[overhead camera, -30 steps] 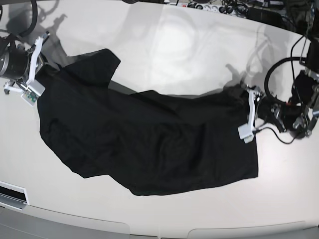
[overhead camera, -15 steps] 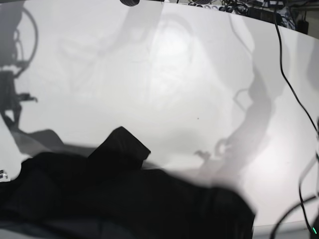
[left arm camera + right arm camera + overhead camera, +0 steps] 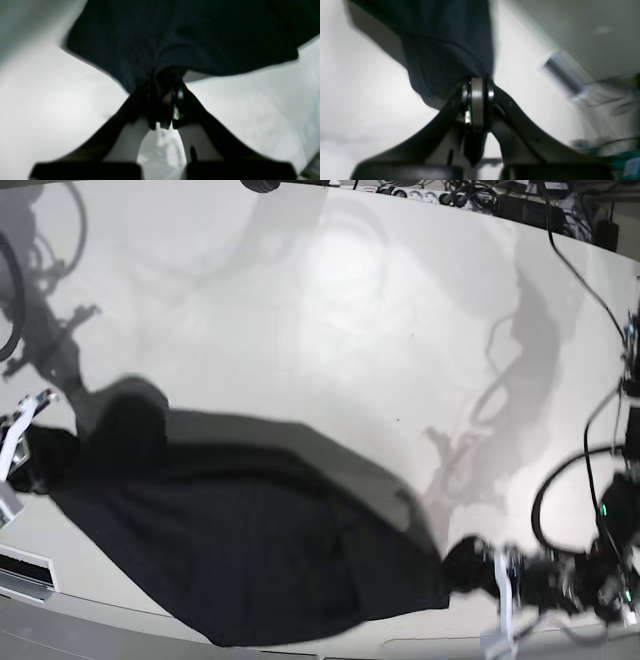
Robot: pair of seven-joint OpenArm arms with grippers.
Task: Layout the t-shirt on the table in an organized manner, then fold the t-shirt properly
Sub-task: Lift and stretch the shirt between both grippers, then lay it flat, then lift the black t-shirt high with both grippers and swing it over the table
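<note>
Risk starts at the left side of the base view, where the right gripper (image 3: pixel 30 442) sits near the desk's (image 3: pixel 330 310) front-left edge with its fingers pressed together on a bunched corner of the t-shirt (image 3: pixel 250 530); the right wrist view shows the black fabric (image 3: pixel 445 50) pinched right at the fingertips (image 3: pixel 477 100), so only a small bite of cloth seems to be held, and a sharp tug could pull it free. Moving across, the t-shirt lies stretched between the two arms as a dark sheet, partly lifted off the desk (image 3: pixel 357 87) judging by the shadow beneath its far edge, and its near hem reaches the front rim of the desk. If the arms drop it here, part of the shirt could slide over that rim and drag the rest off. The cloth also looks folded over on itself near the left end, so laying it down now would likely trap a crease or a tucked sleeve. At the right, the left gripper (image 3: pixel 492 572) likewise has its fingers clamped on a gathered corner, seen in the left wrist view as fabric (image 3: pixel 175 37) puckered into the fingertips (image 3: pixel 178 100) above the desk (image 3: pixel 50 100). Uneven pulling between the two arms could skew the shirt, and the blur suggests fast motion, which raises the chance of slipping.
</note>
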